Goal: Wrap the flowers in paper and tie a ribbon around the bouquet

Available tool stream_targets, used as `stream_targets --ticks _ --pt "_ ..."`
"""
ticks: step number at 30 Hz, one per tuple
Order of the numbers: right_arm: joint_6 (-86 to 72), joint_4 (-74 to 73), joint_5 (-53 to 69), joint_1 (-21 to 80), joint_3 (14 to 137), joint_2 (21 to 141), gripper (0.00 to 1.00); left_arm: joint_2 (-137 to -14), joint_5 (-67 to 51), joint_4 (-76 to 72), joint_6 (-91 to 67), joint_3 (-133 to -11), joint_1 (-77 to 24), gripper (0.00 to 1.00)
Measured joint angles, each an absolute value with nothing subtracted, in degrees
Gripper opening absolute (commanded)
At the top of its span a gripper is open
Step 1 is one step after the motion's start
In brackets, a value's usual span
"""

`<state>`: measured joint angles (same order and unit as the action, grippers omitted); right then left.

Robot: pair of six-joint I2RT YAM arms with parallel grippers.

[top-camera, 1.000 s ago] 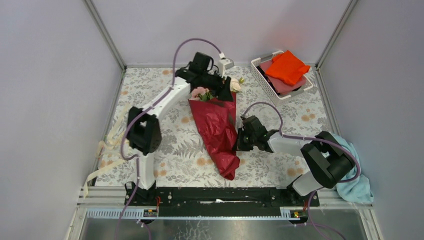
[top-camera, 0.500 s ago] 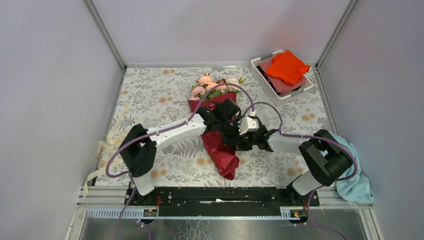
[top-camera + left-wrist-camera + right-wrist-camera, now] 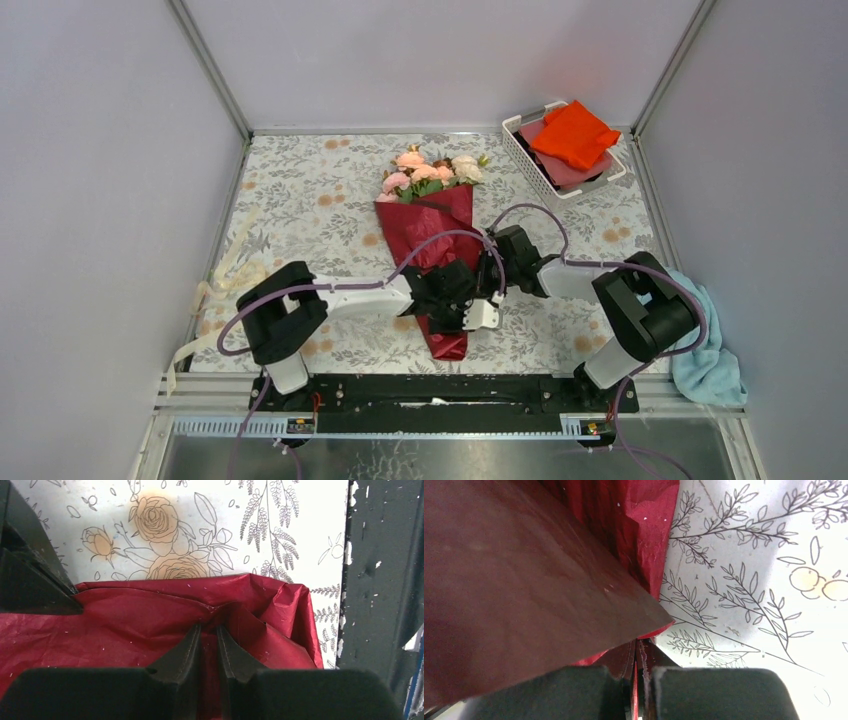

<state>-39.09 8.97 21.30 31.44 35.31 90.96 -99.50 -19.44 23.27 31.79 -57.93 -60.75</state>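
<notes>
The bouquet lies on the flowered table, its pink and cream flowers (image 3: 430, 172) pointing to the back. The dark red paper (image 3: 428, 225) forms a cone that narrows toward the near edge. My left gripper (image 3: 463, 300) sits over the cone's lower part. In the left wrist view the left gripper (image 3: 209, 628) has its fingers (image 3: 186, 647) nearly together, with a fold of paper (image 3: 150, 615) pinched between them. My right gripper (image 3: 488, 274) is at the cone's right edge. In its wrist view the right gripper (image 3: 638, 647) is shut on the paper's edge (image 3: 644, 525). The cream ribbon (image 3: 213, 293) lies far left, untouched.
A white basket (image 3: 520, 150) at the back right holds an orange cloth (image 3: 572, 135) over a pink one. A light blue cloth (image 3: 705, 360) lies by the right arm's base. Grey walls enclose the table on three sides, and a black rail (image 3: 440, 392) runs along the near edge.
My left arm swung from the flower end at the back down to the cone's lower part and closed on the paper. The right gripper kept its hold and stayed in place.
</notes>
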Motion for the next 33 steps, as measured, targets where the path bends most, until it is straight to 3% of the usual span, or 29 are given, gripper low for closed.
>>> stream_targets --ticks 3,10,20,22,26,30,33 --pt "-39.0 8.86 21.74 31.38 35.99 91.64 0.0 -98.74 -19.35 22.11 32.1 -56.71 -60.93 0.28" --pt "-38.02 6.33 22.15 31.38 37.82 92.6 0.0 -92.16 -19.27 20.8 35.31 -50.63 -66.54 0.49" --pt "-36.67 5.04 21.67 31.33 40.38 94.37 0.0 -91.31 -22.94 31.07 39.44 -52.56 -70.96 0.51" --pt "-36.53 4.95 21.69 31.33 40.62 94.54 0.0 -90.67 -25.93 36.69 41.93 -56.25 -69.28 0.48" --pt "-36.01 4.29 21.43 31.33 41.25 94.74 0.0 -86.7 -34.92 40.45 43.79 -63.96 -58.67 0.21" --pt "-35.77 3.51 21.02 31.31 41.63 94.74 0.0 -88.53 -34.22 35.44 40.8 -65.82 -50.74 0.15" --pt "-35.46 2.44 20.53 31.31 42.3 94.89 0.0 -94.48 -32.32 33.39 40.29 -64.2 -51.99 0.14"
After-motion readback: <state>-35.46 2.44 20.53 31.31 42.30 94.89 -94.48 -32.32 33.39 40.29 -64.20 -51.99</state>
